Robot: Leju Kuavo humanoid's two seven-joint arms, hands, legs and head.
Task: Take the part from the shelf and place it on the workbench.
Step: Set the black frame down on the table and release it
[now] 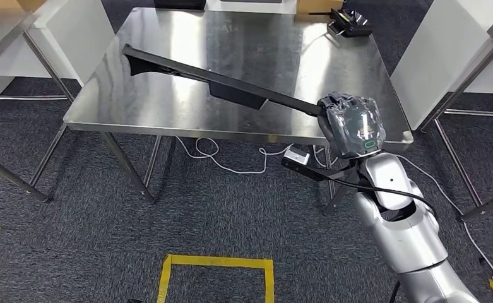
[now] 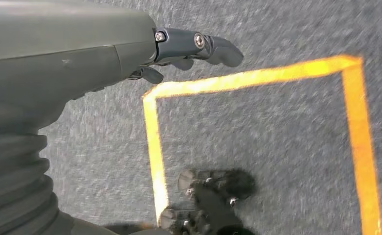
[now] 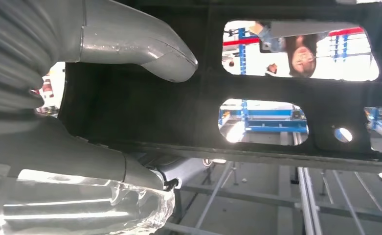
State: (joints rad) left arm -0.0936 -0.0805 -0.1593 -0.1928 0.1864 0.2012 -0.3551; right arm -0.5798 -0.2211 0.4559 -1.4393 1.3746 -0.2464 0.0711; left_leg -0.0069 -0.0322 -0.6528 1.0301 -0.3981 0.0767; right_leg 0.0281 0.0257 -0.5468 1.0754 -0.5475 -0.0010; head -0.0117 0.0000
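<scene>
The right hand (image 1: 351, 123) grips one end of the long black part (image 1: 212, 79). The part reaches away from the hand over the workbench (image 1: 168, 107). The left hand (image 2: 179, 49) holds nothing, fingers loosely extended.

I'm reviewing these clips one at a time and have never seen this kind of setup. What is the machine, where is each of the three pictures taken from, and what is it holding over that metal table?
This is a humanoid robot with two silver arms, each ending in a many-fingered hand. The head view looks forward and down from high on its body. There the right hand grips one end of a long black part, which reaches out over the steel workbench; whether the far end touches the top cannot be told. A small black object sits at the far right corner of the bench.

The right wrist view is from a camera behind that hand: the grey thumb lies against the black part, which has cut-out windows.

The left wrist view shows the left hand holding nothing above grey carpet with yellow floor tape.
</scene>
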